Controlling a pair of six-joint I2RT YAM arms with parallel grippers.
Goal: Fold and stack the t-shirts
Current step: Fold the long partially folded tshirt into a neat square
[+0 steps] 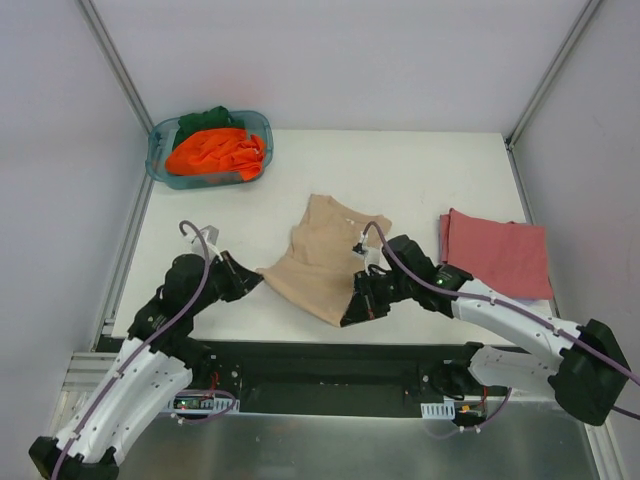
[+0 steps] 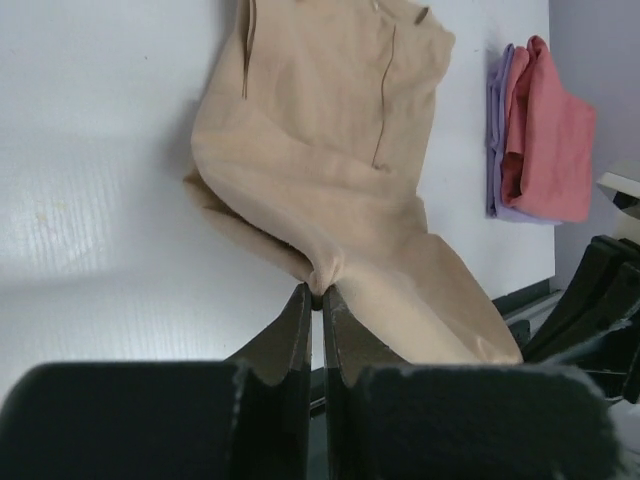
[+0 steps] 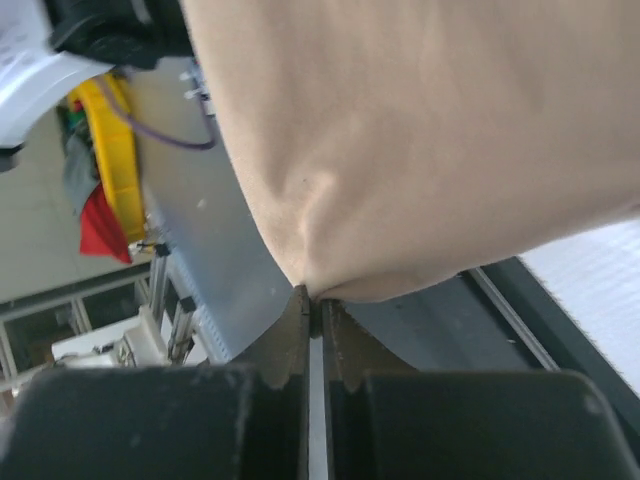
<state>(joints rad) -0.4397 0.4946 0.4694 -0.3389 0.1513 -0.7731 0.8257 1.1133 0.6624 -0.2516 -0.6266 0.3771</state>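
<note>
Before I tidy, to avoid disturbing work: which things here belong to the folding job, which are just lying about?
Job: tan shirt, pinched by left pincer and right pincer; red shirt atop lavender shirt; orange shirt, green shirt.
Lying about: teal tub holding those two.

Likely a lab — white-walled, metal-framed enclosure [image 1: 330, 60].

Five t-shirts: tan [image 1: 320, 255], red [image 1: 500, 258], lavender [image 2: 495, 120], orange [image 1: 215, 152], green [image 1: 205, 120]. One tub [image 1: 158, 150].
</note>
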